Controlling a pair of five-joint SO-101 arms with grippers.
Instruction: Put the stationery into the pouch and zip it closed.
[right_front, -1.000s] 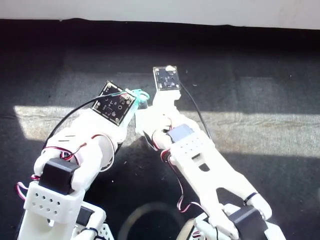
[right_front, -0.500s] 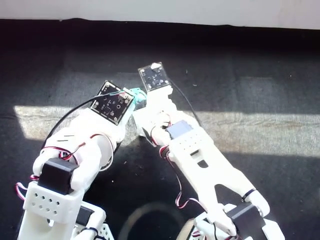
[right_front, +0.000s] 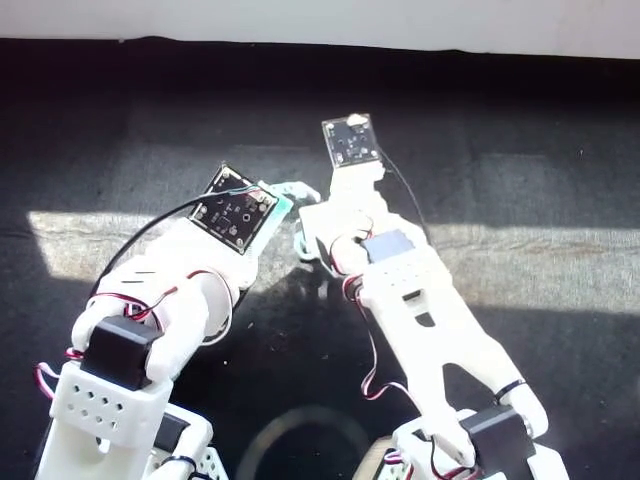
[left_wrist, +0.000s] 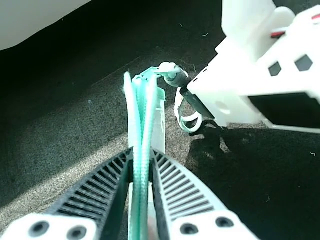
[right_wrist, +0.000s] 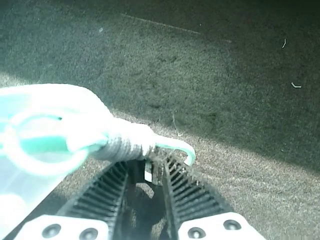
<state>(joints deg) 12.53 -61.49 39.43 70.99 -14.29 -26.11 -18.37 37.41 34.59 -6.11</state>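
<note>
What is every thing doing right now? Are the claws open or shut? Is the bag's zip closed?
Left gripper: shut on the pouch's teal edge.
Right gripper: shut on the zip pull.
Pouch: held by both grippers, one at its edge, one at its pull.
Zip pull: pinched, at the pouch's end.
Zip: cannot tell if it is fully closed.
</note>
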